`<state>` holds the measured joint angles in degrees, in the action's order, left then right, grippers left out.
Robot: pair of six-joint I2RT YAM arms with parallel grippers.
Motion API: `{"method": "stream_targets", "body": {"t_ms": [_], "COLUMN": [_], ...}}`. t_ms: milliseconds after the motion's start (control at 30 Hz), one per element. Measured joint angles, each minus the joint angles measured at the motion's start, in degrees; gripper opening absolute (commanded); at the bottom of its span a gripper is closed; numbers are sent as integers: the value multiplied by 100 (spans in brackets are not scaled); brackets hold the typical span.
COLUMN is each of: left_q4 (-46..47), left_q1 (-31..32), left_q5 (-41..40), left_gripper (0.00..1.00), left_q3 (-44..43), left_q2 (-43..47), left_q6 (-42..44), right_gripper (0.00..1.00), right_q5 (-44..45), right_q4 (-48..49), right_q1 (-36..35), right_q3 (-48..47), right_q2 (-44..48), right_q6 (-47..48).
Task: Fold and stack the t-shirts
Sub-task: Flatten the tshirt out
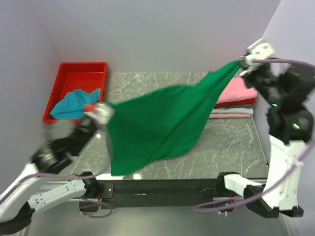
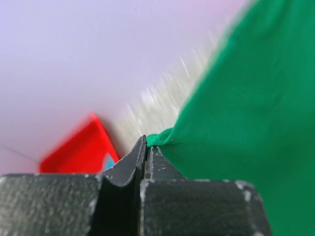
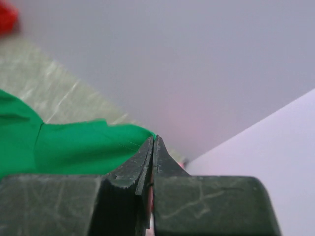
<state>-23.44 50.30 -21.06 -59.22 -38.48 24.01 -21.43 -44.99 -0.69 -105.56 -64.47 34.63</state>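
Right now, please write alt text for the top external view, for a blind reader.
The left gripper and right gripper, both shut on it, stretch a green t-shirt over the table. Folded shirts are stacked at the right; a teal shirt lies in a red tray at the left.

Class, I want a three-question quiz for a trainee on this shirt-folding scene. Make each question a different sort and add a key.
1. Fill in: the left gripper and the right gripper are both ____ on the green t-shirt.
2. True or false: the green t-shirt is already folded.
3. Where is the teal-blue shirt? A) in the red tray; B) in the right gripper; C) under the green t-shirt.

Key:
1. shut
2. False; it is stretched out between the two grippers.
3. A
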Motion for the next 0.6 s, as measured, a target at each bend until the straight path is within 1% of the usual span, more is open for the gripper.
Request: {"method": "stream_targets", "body": {"t_ms": [67, 167, 233, 333, 500, 600], "left_q4": [306, 1064, 1423, 1753, 1814, 1773], "left_q1": [0, 0, -2, -28, -339, -553], "left_q5": [-118, -7, 188, 623, 1578, 2011], "left_gripper": [1, 1, 1, 1, 1, 1], "left_q3": [-636, -1279, -1589, -2199, -3097, -3351], "left_q2": [273, 745, 984, 1034, 680, 387], "left_q6": [-109, -160, -188, -254, -431, -553], "right_gripper": [0, 0, 0, 0, 0, 0], "right_q5": [-20, 15, 70, 127, 234, 332], "right_q4": [-76, 42, 186, 400, 813, 1014], "right_q1": [0, 0, 0, 0, 0, 0], "right_q3": [-1001, -1878, -2118, -2457, -3067, -3224], "right_q2": [-17, 61, 262, 575, 793, 831], "right_q6": [-2, -72, -155, -330, -645, -761]}}
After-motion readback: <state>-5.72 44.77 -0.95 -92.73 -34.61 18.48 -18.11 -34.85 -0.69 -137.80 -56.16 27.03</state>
